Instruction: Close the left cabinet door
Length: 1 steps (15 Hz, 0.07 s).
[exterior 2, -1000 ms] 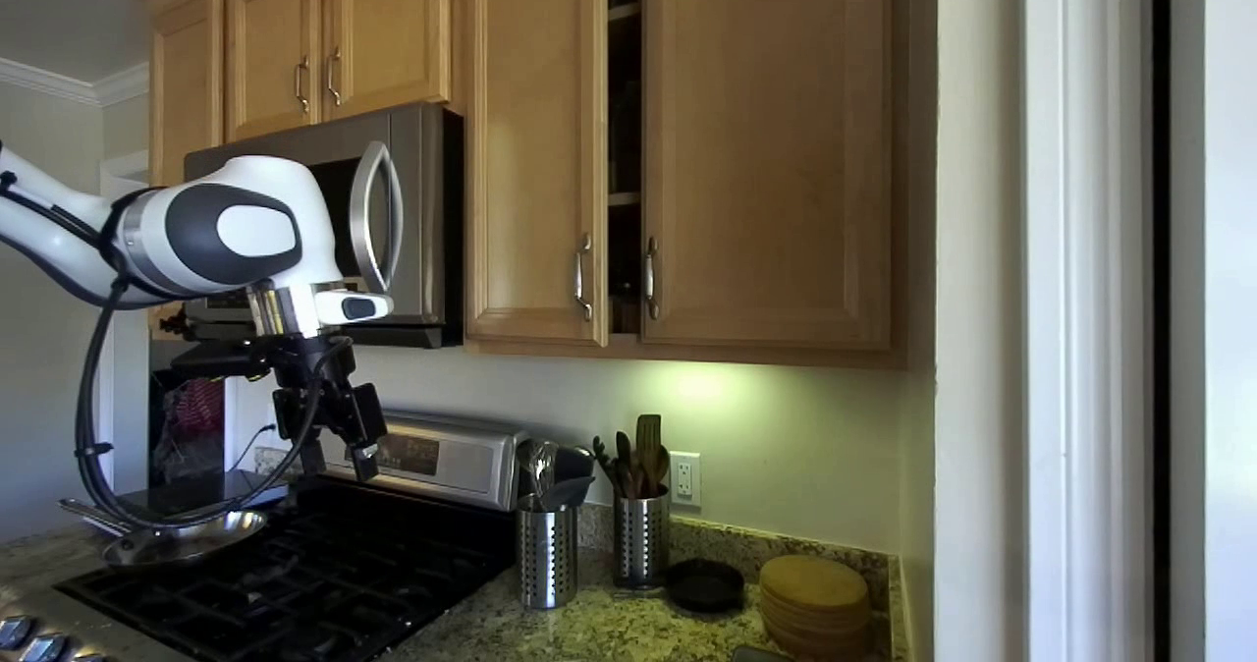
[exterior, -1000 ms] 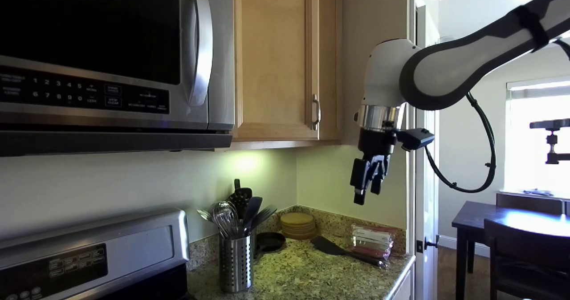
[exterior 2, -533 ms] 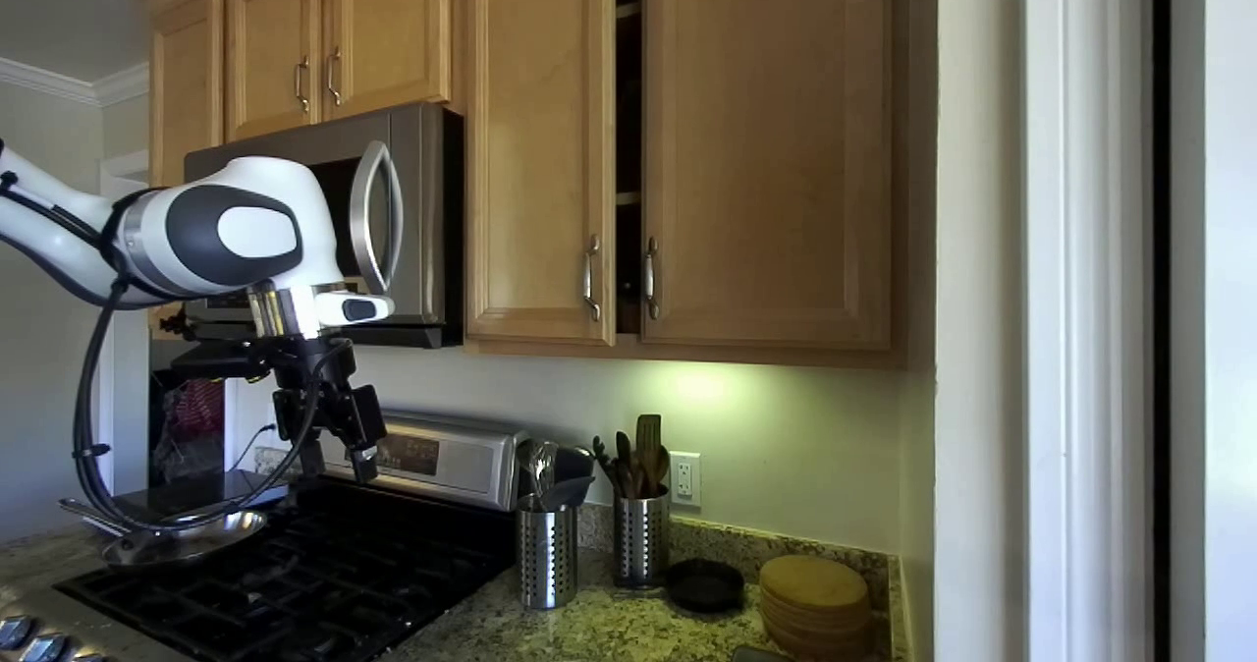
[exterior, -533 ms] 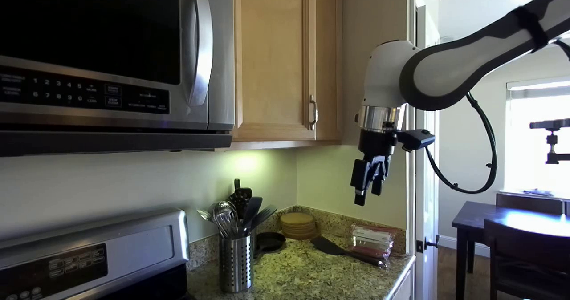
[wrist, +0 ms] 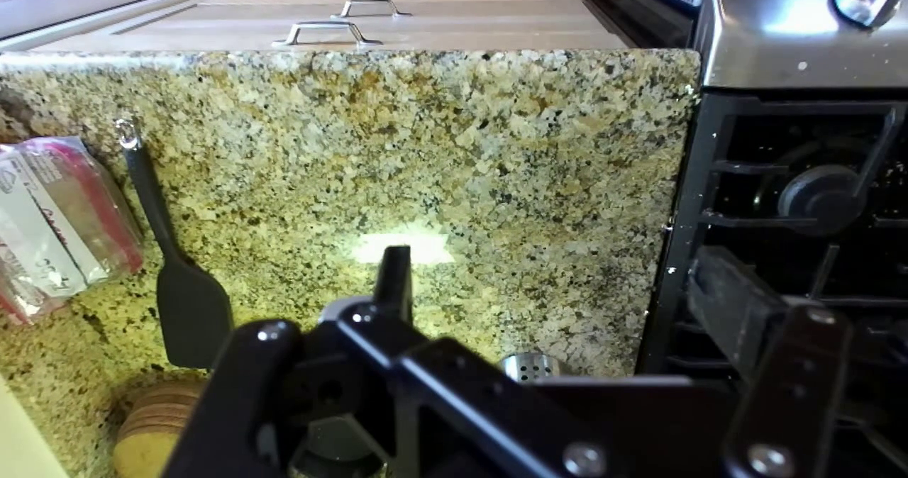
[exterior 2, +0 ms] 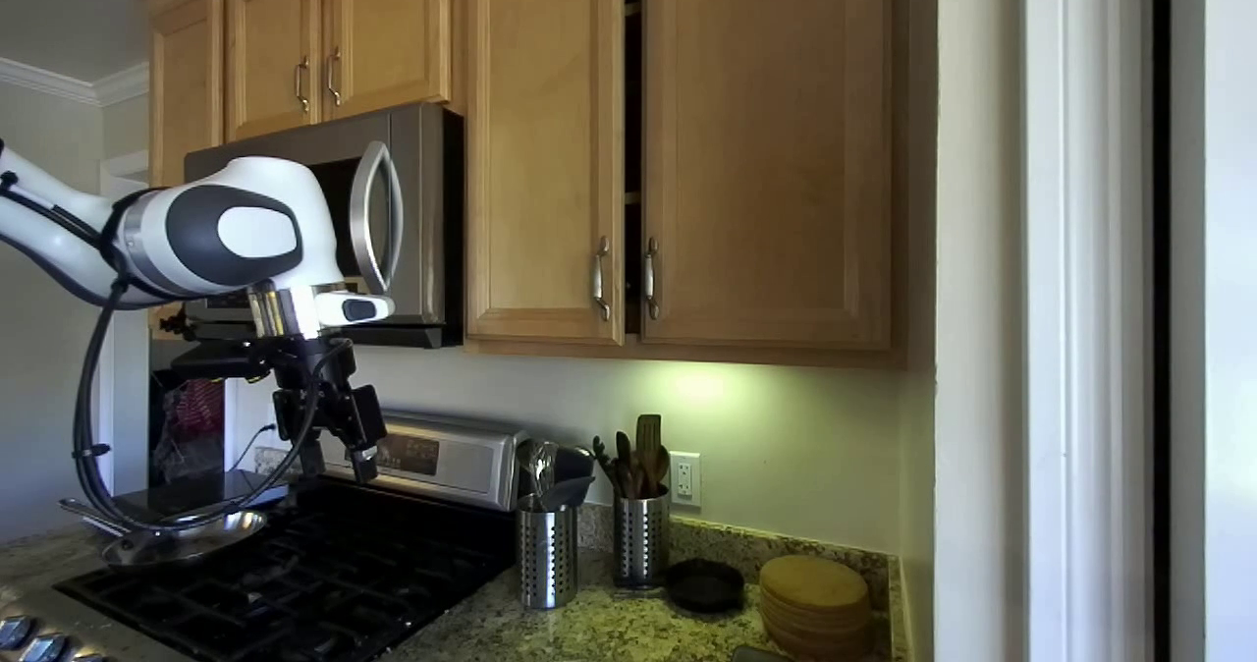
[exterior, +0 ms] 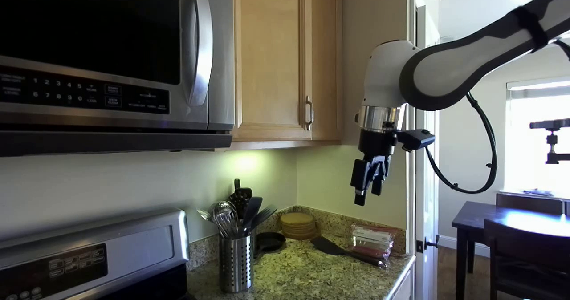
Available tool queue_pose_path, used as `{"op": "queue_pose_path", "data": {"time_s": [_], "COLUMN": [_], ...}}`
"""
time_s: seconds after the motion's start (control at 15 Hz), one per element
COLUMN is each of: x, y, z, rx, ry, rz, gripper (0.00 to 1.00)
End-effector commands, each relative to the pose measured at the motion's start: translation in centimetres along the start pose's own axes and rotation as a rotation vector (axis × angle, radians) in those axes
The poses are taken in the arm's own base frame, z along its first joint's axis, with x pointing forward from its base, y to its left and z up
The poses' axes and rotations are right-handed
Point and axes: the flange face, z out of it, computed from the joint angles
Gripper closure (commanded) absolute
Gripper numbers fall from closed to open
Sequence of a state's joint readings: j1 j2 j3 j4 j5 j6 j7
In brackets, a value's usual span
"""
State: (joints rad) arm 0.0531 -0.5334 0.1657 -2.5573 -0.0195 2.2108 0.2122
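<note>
The left cabinet door (exterior 2: 540, 151) is tall tan wood with a silver bar handle (exterior 2: 601, 279) low on its right edge; the door also shows in an exterior view (exterior: 269, 59). It stands slightly ajar, with a narrow dark gap between its right edge and the matching right door (exterior 2: 766, 151). My gripper (exterior: 368, 193) points down, apart from the door and lower than its handle; it also shows in an exterior view (exterior 2: 339, 461). In the wrist view the gripper (wrist: 557, 258) has its fingers wide apart with nothing between them. The left door is out of the wrist view.
A microwave (exterior: 89, 33) with a protruding handle is left of the door. Below are a stove (exterior 2: 295, 564) and granite counter (wrist: 425, 145) with steel utensil holders (exterior 2: 548, 554), a spatula (wrist: 191, 308), a plastic package (wrist: 64, 223) and round wooden boards (exterior 2: 815, 593).
The left cabinet door has swung inward, and the dark gap beside it has narrowed. The arm and gripper have stayed almost still, apart from the door.
</note>
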Motion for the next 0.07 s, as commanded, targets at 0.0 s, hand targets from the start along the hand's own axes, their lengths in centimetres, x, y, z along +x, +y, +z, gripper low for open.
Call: {"op": "queue_pose_path", "data": {"time_s": [0.0], "x": [0.02], "y": [-0.01], "z": [-0.06], "rx": [0.0], "ry": [-0.001], "rz": [0.0], "gripper": [0.0]}}
